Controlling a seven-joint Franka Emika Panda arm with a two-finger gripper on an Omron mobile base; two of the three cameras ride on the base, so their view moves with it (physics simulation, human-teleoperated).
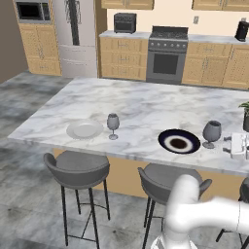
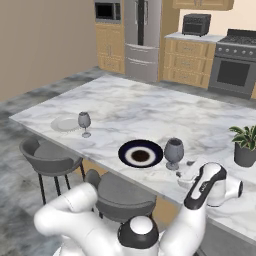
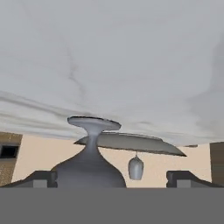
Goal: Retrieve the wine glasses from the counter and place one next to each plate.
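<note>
Both glasses placed: slim glass (image 1: 113, 125) beside white plate (image 1: 84, 129), round glass (image 1: 211, 133) beside dark plate (image 1: 179, 141). Hand (image 3: 112, 178) released, fingers open and backed off clear of the round glass.

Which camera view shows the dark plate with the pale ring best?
Either base view: in the left one the dark plate lies whole and unobstructed, its pale ring clear. The right base view shows it whole too, at about the same size and angle. In the hand view it is upside down and edge-on, partly behind the wider glass.

no readable text, labels or numbers anywhere, seemingly.
</note>
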